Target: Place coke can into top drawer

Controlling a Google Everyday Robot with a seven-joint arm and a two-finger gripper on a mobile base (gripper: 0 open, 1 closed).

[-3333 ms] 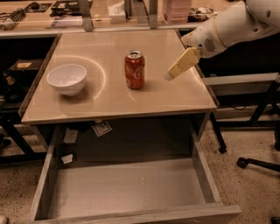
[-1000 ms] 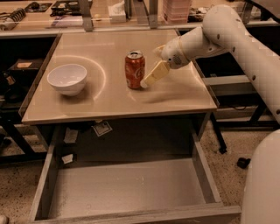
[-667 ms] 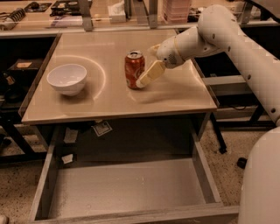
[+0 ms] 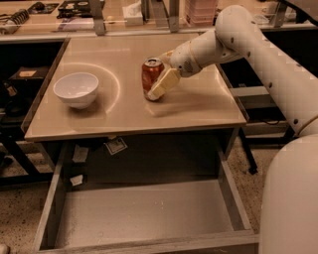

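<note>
The coke can (image 4: 149,74) stands upright on the beige tabletop (image 4: 134,114), right of centre. My gripper (image 4: 160,85) reaches in from the right at the end of the white arm (image 4: 248,39) and is against the can's right front side, at can height. The top drawer (image 4: 144,213) is pulled out wide open below the table's front edge, and its pale grey bottom is bare.
A white bowl (image 4: 76,89) sits on the left part of the tabletop. Scraps of paper (image 4: 115,146) lie in the gap behind the drawer. A cluttered bench (image 4: 99,12) runs along the back. My white body (image 4: 293,198) fills the right foreground.
My gripper has moved left and slightly down, from just right of the can to right against it. The can, the bowl and the drawer have not moved.
</note>
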